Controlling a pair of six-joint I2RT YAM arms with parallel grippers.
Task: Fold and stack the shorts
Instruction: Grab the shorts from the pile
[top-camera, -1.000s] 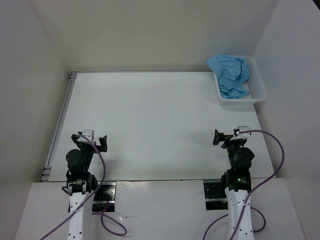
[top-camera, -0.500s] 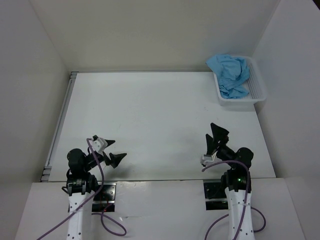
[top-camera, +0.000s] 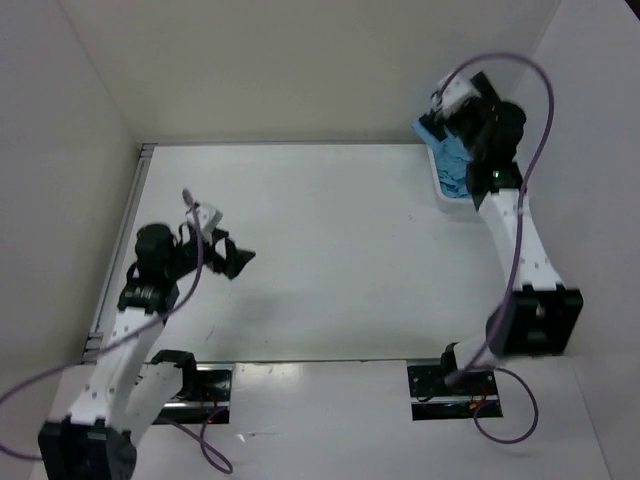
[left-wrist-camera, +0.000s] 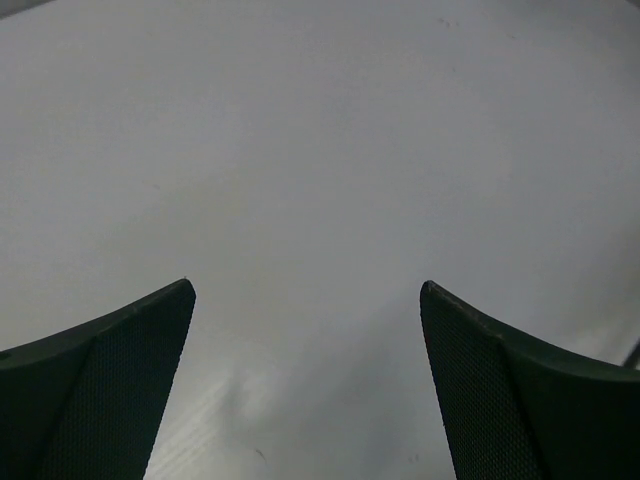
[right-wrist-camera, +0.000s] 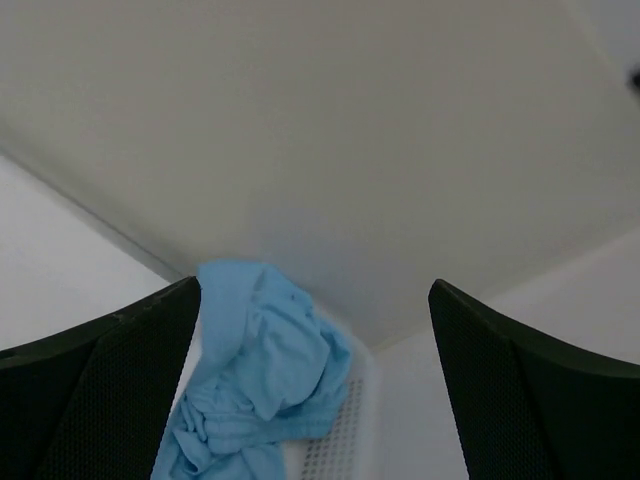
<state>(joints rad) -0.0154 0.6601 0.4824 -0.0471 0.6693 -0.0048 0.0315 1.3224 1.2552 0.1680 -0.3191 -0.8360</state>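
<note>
While shorts (right-wrist-camera: 255, 370) lie bunched in basket (right-wrist-camera: 338, 445), right arm (top-camera: 515, 225) overhead, walls (right-wrist-camera: 350, 150) behind

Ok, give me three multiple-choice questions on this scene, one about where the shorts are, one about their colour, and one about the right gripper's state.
1. Where are the shorts?
A in the white basket
B on a chair
C on the floor

2. What colour are they?
A red
B light blue
C black

3. How is the right gripper?
A shut on the shorts
B shut on nothing
C open, holding nothing

Answers:
1 A, they lie heaped on the basket's mesh.
2 B, the cloth is sky blue in both views.
3 C, its jaws stand wide apart with nothing between them.
</note>
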